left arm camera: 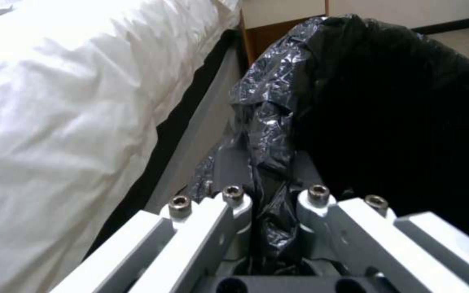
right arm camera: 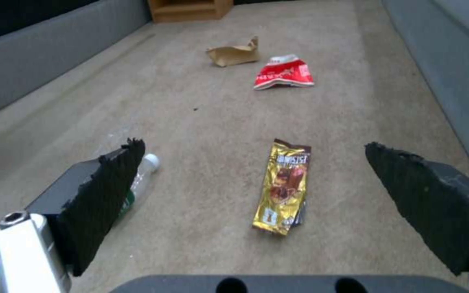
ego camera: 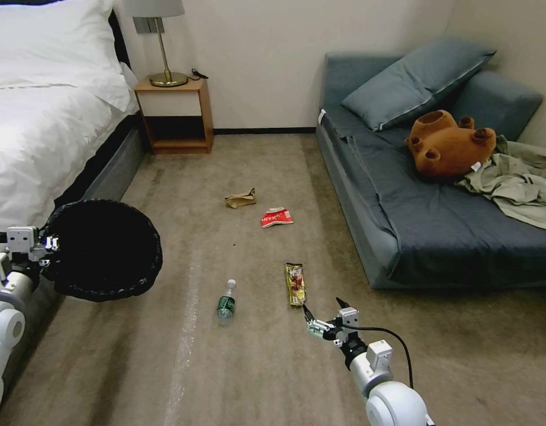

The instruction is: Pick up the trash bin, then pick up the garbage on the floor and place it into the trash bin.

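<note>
My left gripper [ego camera: 48, 244] is shut on the lined rim of the round black trash bin [ego camera: 104, 248], held up off the floor beside the bed; the wrinkly liner [left arm camera: 267, 134] is pinched between its fingers. Garbage lies on the carpet: a clear bottle [ego camera: 226, 302] with a green label, a yellow-brown snack wrapper [ego camera: 295, 284], a red-and-white packet [ego camera: 276, 217] and a tan paper bag [ego camera: 241, 199]. My right gripper [ego camera: 324, 310] hovers open just short of the wrapper [right arm camera: 284, 187], which sits between its black pads [right arm camera: 104, 195]; the bottle [right arm camera: 139, 179] is partly behind one pad.
A white bed [ego camera: 42, 118] borders the left side, with a wooden nightstand [ego camera: 177, 115] and lamp beyond. A blue-grey sofa [ego camera: 415, 225] on the right holds a pillow, a brown teddy bear [ego camera: 447, 145] and olive clothes [ego camera: 522, 180]. Open carpet runs between them.
</note>
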`<state>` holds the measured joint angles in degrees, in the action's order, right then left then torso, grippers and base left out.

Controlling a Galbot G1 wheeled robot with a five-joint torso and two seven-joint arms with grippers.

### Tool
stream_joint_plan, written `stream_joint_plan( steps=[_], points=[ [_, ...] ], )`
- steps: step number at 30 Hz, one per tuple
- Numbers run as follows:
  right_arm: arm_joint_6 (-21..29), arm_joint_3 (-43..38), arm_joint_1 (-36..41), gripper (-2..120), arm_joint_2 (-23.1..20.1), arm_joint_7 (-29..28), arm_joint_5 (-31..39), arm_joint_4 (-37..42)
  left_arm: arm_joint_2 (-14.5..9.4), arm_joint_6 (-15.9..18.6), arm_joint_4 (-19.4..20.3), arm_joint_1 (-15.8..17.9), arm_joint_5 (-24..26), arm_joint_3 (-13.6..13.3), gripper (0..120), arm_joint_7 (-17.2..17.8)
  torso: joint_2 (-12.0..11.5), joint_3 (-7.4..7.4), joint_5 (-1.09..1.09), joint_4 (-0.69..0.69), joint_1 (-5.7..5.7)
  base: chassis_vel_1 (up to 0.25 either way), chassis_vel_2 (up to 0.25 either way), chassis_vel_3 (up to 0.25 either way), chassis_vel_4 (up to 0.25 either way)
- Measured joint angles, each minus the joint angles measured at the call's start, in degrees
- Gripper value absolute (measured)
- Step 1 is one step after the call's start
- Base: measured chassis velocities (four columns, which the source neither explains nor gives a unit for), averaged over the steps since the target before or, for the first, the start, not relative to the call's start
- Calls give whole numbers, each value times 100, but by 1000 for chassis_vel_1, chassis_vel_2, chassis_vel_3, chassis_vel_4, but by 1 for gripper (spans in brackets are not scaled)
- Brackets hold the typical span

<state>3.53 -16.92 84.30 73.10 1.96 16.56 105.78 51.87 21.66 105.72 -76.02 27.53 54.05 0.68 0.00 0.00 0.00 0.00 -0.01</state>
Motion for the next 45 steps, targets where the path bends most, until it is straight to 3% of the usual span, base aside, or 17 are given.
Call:
stream_joint_plan(
  steps=[45],
  points=[
    [-86,144,-114,100,-26,44,-37,-249,123,-62,-47,-29,-128,-19,4,-85,0,0,0,0,0,-106,105,107,-108]
  ],
)
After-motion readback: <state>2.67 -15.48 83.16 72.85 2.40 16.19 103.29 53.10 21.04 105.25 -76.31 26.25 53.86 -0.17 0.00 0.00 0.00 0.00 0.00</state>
